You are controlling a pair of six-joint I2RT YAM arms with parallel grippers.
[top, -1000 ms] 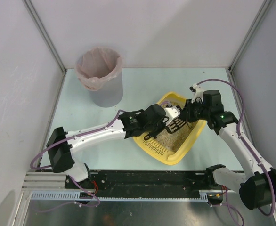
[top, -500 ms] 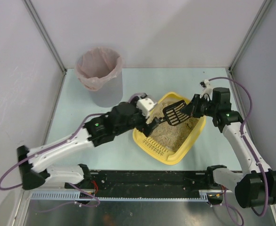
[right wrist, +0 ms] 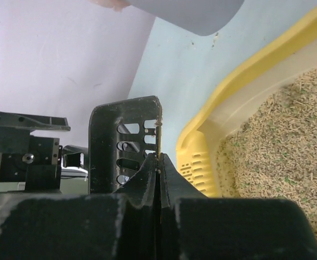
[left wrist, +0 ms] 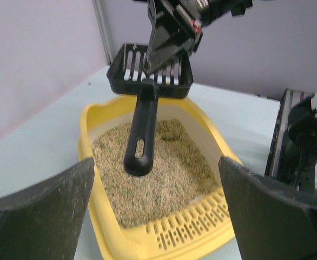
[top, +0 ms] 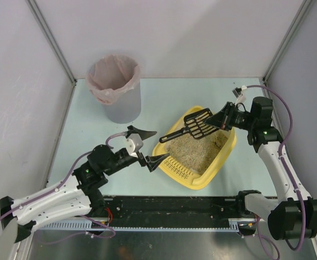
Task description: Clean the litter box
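The right gripper (top: 222, 120) is pinched tight on the black scoop (top: 195, 123), up over the far end of the litter box (top: 203, 183). The left gripper (top: 157, 145) is spread wide beside the box, holding nothing. The box sits on a pale blue table (top: 164, 97) with plain walls (top: 191, 32) around. It is yellow, with slots (top: 180, 168) along one edge and sandy litter (top: 193, 153) inside

grey bin (top: 124, 108) | pink liner (top: 113, 81) | upright, table (top: 169, 97) far-left | contents unclear

One litter box (top: 179, 167), one scoop (top: 199, 123) — one bin (top: 123, 108).
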